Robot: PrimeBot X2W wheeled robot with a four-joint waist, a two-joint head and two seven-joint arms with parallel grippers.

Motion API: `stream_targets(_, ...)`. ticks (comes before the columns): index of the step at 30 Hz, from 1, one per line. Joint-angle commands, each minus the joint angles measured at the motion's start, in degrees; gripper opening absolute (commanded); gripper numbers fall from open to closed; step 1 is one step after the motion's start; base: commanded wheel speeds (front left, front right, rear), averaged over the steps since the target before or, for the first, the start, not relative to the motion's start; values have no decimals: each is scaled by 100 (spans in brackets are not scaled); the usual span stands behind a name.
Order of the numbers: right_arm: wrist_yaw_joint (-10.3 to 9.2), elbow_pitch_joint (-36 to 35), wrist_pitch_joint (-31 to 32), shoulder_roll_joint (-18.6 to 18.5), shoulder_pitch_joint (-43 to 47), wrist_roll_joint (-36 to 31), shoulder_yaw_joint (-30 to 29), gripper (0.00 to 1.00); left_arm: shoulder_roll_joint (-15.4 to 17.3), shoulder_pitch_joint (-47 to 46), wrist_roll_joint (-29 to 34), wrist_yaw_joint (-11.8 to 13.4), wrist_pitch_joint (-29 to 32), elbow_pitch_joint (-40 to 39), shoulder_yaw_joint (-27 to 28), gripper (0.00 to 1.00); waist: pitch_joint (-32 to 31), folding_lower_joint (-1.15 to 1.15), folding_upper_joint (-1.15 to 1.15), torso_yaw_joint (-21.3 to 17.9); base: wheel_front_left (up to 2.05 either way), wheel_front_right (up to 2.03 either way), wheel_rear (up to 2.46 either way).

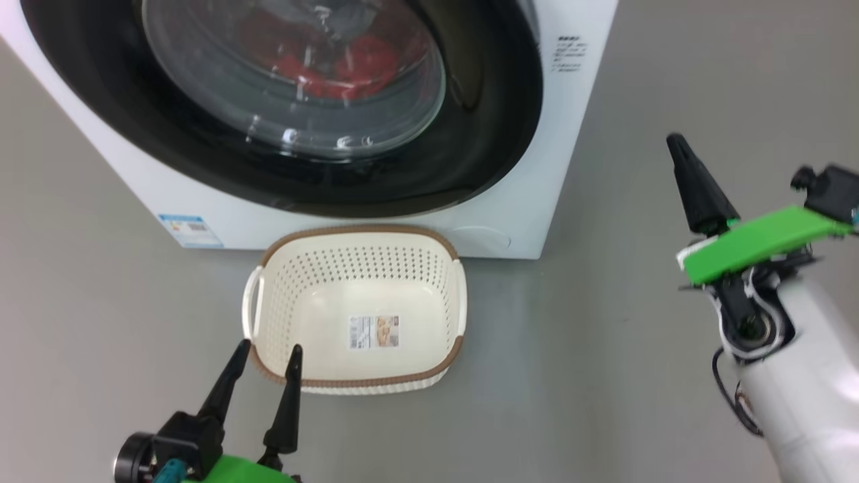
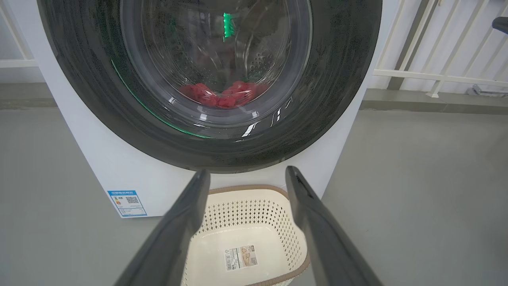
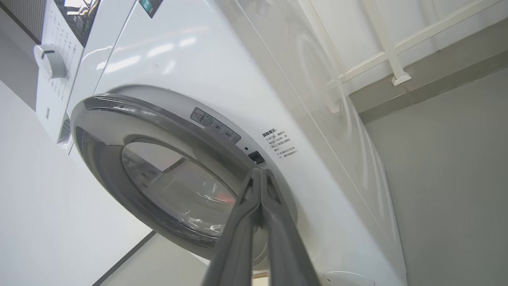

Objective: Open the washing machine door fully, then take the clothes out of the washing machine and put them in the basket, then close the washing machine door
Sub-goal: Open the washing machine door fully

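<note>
the washing machine [image 1: 537, 201] is standing on the grey floor [image 1: 590, 376], and the washing machine door [image 1: 490, 134] is standing slightly ajar at its front. the clothes [image 1: 356, 60] are sitting inside the drum, showing red through the bulging glass. the basket [image 1: 362, 232] is resting on the floor just in front of the machine, below the door, with the sticker [image 1: 374, 332] on its bottom showing in plain sight. a blue-bordered label [image 1: 191, 230] is sticking to the machine's lower front, to the left of the basket.

the left claw [image 1: 268, 347] is hanging released, its two dark fingers spread apart over the near rim of the basket and gripping nothing. the right claw [image 1: 676, 142] is hovering clenched, fingers pressing tip to tip with nothing between them, up in the air to the right of the machine. in the right wrist view its tips are pointing at the door's edge, near a small dark square on the white front; whether they are touching the door i cannot tell.
</note>
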Motion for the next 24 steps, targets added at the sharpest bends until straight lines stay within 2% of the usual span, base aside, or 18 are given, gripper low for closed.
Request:
stream_targets(1,9,-29,132,-89,-286,288,165,0,38,-229,-63,-18,-55,-111,124,100,218,0,0,178,0,0,0)
stream_targets(10,9,373,592,-358,-1348,1339,561,0,30,-549,-149,-18,-55,-101,-48,100,608,0,0,441,0,0,0)
stream_targets(17,9,657,1054,-405,-2133,2121,721,0,29,-749,-204,-18,-55,-112,-146,100,850,0,0,567,0,0,0)
stream_targets(24,9,980,1386,-455,-2714,2594,743,0,29,-874,-226,-18,-55,-120,-210,100,981,0,0,647,0,0,0)
